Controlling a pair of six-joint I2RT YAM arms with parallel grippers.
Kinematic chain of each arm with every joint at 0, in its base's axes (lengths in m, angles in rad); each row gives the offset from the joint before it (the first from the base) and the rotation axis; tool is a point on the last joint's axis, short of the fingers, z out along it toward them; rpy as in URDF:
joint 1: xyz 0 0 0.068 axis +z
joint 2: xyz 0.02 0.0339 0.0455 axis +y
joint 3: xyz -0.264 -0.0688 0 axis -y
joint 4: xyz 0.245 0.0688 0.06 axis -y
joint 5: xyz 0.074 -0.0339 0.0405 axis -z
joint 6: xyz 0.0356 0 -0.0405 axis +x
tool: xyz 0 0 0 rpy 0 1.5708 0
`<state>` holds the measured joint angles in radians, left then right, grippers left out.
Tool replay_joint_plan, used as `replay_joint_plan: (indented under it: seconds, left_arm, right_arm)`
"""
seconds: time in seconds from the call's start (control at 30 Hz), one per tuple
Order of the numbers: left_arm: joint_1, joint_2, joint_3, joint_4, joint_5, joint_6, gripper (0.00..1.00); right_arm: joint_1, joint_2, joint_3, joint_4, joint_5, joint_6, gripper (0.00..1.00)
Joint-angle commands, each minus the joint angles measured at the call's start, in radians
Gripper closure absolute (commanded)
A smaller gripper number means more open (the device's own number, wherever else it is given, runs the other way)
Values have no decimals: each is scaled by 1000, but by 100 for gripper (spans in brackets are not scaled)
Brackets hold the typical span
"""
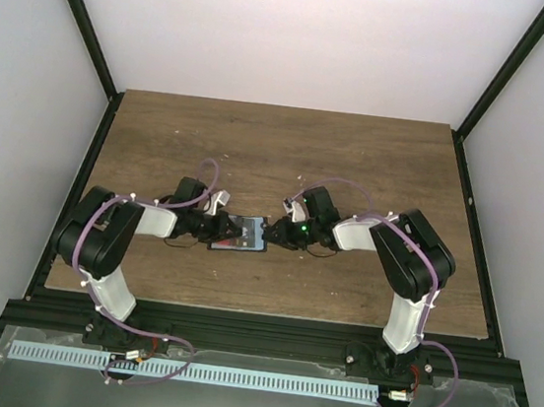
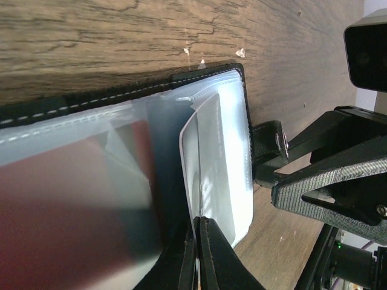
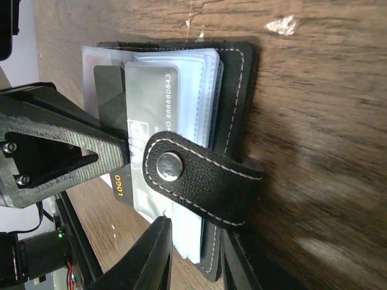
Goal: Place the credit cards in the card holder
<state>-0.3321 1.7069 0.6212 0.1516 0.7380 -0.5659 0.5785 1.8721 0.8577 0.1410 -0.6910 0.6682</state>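
Wood table (image 1: 289, 146) | arms (image 1: 109, 233) folded inward, low | left jaws, right jaws clamp card holder (image 1: 240, 235)

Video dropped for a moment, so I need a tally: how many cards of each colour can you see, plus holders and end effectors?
Grey card: 1
Black card: 1
Red card: 1 seen, blurred behind a sleeve
Holder: 1
End effectors: 2, left end effector and right end effector
Total: 6
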Motion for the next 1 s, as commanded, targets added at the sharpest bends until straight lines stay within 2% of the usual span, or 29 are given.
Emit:
replay_joint_plan:
  seconds: [0.0,0.3,0.63,0.7,0.83,0.97]
  left_arm:
    - [-29,52,14,-70,-26,28,96]
    - [-69,101,64,-97,-36,27,95]
    - [-136,124,113,-79,-74,-56,87]
    - [-148,109,122,-112,-105,-57,84]
    - [-160,32,134,-226,-217,-31,69]
    - [-160,-8,140,-326,-265,-3,61]
  right_arm:
    - [-18,14,38,-12,10,-25,76]
    - [-37,16,38,-14,3,-39,76]
    - [-41,5,16,11,-13,-34,77]
    - [-42,-5,9,11,-14,-35,77]
    - [-46,-32,-8,7,-12,-42,77]
    - [-49,-61,-19,-9,-7,-54,77]
